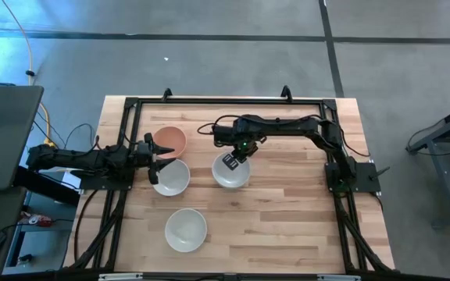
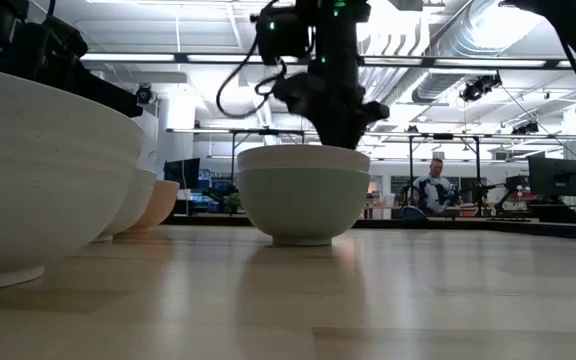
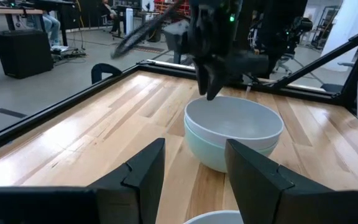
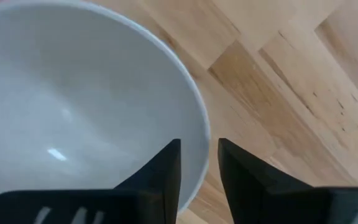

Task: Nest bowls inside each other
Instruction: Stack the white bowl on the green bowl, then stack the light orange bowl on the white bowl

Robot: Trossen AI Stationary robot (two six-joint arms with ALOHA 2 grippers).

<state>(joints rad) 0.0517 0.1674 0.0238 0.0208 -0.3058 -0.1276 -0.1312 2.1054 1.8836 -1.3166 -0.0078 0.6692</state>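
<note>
Nested bowls [image 1: 230, 173] sit directly beneath the right end effector [image 1: 236, 154], fingers apart.

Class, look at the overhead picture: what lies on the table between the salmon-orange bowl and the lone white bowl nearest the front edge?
In the high view, another white bowl lies between the salmon-orange bowl and the front white bowl.

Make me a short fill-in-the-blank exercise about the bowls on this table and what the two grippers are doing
1. The white bowl under the right gripper sits nested inside a ____ bowl.
2. The left gripper waits between the white bowl and the ____ bowl.
3. The right gripper's fingers are ____.

Missing words: mint green; salmon-orange; open
</note>
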